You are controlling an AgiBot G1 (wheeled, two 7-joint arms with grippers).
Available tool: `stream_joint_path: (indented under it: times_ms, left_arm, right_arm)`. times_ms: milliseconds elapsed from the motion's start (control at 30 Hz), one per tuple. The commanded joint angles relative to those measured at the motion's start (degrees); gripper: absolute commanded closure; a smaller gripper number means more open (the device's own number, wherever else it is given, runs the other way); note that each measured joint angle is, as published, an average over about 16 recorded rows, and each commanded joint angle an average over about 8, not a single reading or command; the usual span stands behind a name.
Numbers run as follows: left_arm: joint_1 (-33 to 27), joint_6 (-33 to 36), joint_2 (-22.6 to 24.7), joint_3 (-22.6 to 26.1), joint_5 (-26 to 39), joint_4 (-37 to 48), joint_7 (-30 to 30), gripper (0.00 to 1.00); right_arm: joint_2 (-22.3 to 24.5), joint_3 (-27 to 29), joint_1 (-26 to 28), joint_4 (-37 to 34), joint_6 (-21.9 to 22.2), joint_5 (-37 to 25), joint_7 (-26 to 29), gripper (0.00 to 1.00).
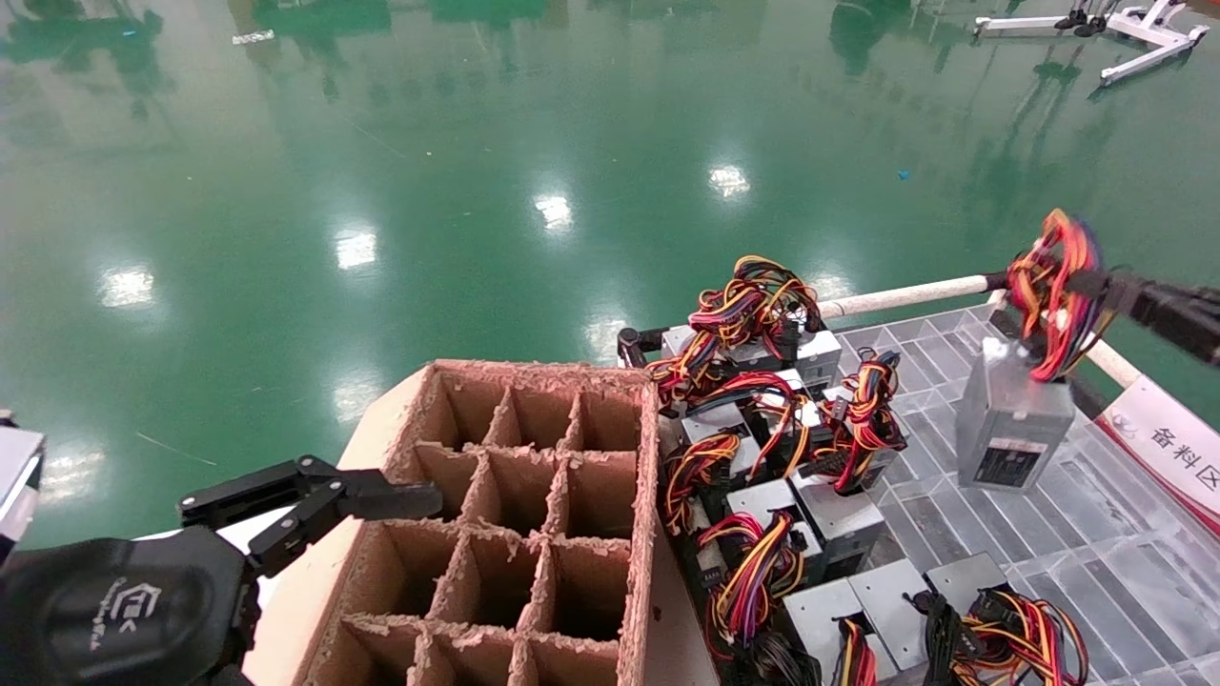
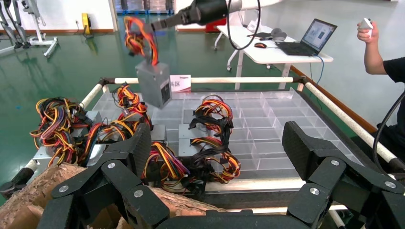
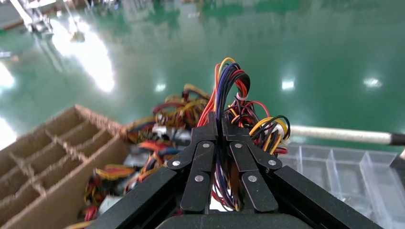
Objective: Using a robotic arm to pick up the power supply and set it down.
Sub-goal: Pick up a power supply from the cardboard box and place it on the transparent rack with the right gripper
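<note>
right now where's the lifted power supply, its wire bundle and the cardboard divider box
power supply [image 1: 1010,419]: head view, on its grey metal side, hanging in the air.
wire bundle [image 1: 1053,276]: head view, on the bunched wires held by the right gripper [image 3: 220,131].
cardboard divider box [image 1: 534,367]: head view, on its far rim.

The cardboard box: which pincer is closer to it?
Left. The left pincer hovers at the cardboard box edge; the right pincer hangs far off, holding the power supply by its wires.
</note>
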Motion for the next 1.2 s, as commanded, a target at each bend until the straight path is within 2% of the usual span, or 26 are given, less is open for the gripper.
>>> stream_joint_path:
  times_ms: [33, 400, 933, 1200]
  left_arm:
    - [0.00, 0.00, 0.00, 0.00, 0.00, 0.00, 0.00, 0.00]
    - [-0.01, -0.01, -0.01, 0.03, -0.02, 0.00, 0.02, 0.00]
    - [-0.02, -0.03, -0.03, 0.07, -0.05, 0.00, 0.03, 0.00]
    - [-0.02, -0.04, -0.03, 0.09, -0.06, 0.00, 0.04, 0.00]
  right_arm:
    - [-0.35, -0.69, 0.02, 0.26, 0.28, -0.99, -0.83, 1.00]
    - [-4.06, -2.47, 0.07, 0.69, 1.78, -3.58, -3.04, 1.00]
    - [-6.64, -2.91, -1.63, 0.71, -1.79, -4.15, -1.78, 1.00]
    - [-8.12, -2.94, -3.58, -0.34, -0.05, -4.18, -2.89, 1.00]
